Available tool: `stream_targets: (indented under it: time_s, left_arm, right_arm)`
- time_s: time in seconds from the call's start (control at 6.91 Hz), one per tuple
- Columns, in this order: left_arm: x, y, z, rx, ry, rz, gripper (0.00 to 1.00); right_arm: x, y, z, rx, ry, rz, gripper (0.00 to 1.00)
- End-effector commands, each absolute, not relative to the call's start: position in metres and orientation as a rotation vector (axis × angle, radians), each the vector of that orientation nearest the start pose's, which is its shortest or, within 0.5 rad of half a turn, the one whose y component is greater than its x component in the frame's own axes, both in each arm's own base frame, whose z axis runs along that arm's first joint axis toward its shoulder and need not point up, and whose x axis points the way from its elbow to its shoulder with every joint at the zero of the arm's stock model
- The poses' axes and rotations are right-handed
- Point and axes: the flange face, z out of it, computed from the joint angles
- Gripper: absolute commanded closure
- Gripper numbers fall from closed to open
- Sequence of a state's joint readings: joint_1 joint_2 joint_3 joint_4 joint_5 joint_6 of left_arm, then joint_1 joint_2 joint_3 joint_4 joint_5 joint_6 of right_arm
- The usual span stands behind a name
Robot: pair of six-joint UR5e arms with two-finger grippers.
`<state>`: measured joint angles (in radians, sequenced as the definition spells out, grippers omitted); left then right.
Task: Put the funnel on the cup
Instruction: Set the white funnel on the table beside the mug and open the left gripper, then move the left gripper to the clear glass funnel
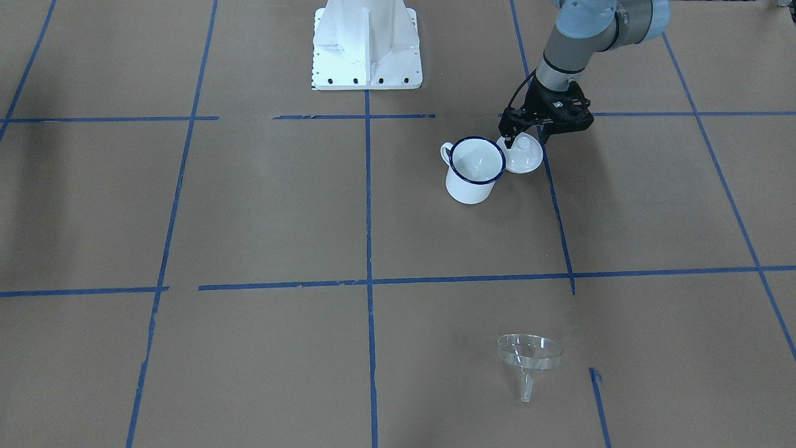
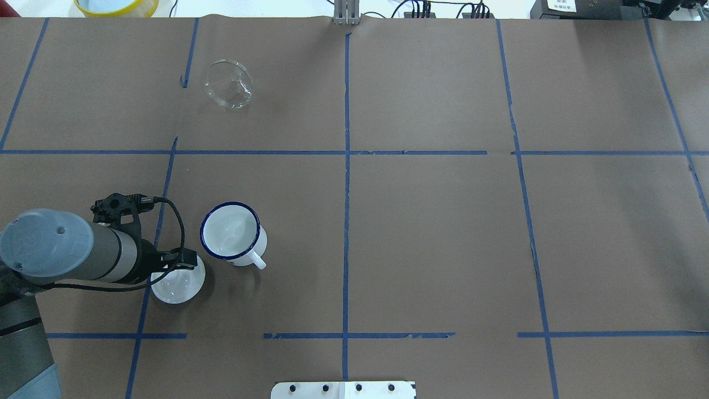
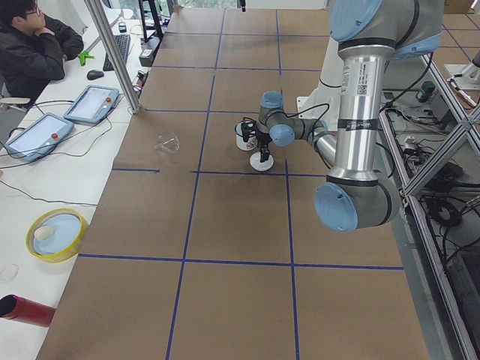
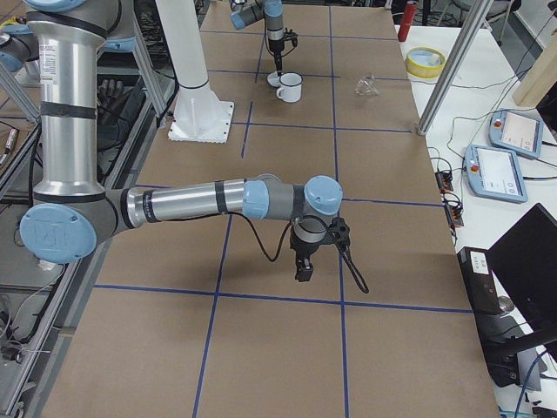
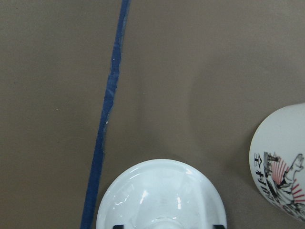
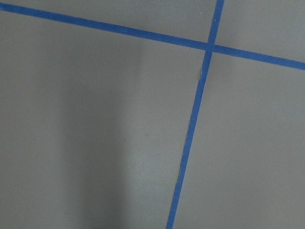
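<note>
The clear funnel point(image 1: 528, 358) lies tilted on its side at the table's far side from me, well away from both arms; it also shows in the overhead view point(image 2: 229, 84). The white mug point(image 1: 472, 171) with a blue rim stands upright and empty point(image 2: 231, 233). My left gripper point(image 1: 525, 140) hangs just beside the mug over a round white knobbed lid point(image 2: 178, 287), its fingers apart on either side of the knob, open. The lid rests on the table point(image 5: 162, 195). My right gripper point(image 4: 303, 272) shows only in the exterior right view, low over bare table; I cannot tell its state.
The white robot base point(image 1: 367, 46) stands at my table edge. A yellow bowl point(image 3: 56, 234), a red can point(image 3: 22, 309) and tablets lie on the side bench, where an operator point(image 3: 34, 45) sits. Blue tape lines cross the brown table.
</note>
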<state>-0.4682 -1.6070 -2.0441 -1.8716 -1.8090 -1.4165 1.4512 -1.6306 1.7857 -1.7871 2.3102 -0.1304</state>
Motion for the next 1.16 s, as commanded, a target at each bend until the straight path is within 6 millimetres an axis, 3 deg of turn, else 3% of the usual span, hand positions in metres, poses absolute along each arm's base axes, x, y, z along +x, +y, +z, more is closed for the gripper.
stream_targets:
  time_s: [0.0, 0.14, 0.29, 0.43, 0.58, 0.72, 0.87, 1.01]
  left_arm:
    - [0.345, -0.332, 0.342, 0.091, 0.925, -0.243, 0.0]
    - [0.286, -0.365, 0.314, 0.176, 0.97, -0.354, 0.0]
    - [0.274, -0.379, 0.3, 0.187, 1.006, -0.424, 0.0]
    - [0.288, -0.398, 0.273, 0.135, 1.075, -0.578, 0.0]
    - [0.306, -0.435, 0.254, 0.135, 1.109, -0.721, 0.0]
    - [0.329, -0.461, 0.245, 0.109, 1.145, -0.865, 0.0]
    - [0.345, -0.487, 0.248, 0.151, 1.234, -0.979, 0.0]
    - [0.358, -0.507, 0.273, 0.174, 1.287, -1.066, 0.0]
  right_arm:
    - [0.011, -0.462, 0.605, -0.053, -0.741, -0.216, 0.0]
    - [0.011, -0.462, 0.606, -0.055, -0.741, -0.216, 0.0]
    - [0.011, -0.462, 0.606, -0.055, -0.741, -0.216, 0.0]
    - [0.011, -0.462, 0.604, -0.052, -0.741, -0.217, 0.0]
    - [0.011, -0.462, 0.606, -0.055, -0.741, -0.216, 0.0]
    - [0.011, -0.462, 0.606, -0.055, -0.741, -0.216, 0.0]
    - [0.011, -0.462, 0.606, -0.055, -0.741, -0.216, 0.0]
    - [0.011, -0.462, 0.605, -0.053, -0.741, -0.216, 0.0]
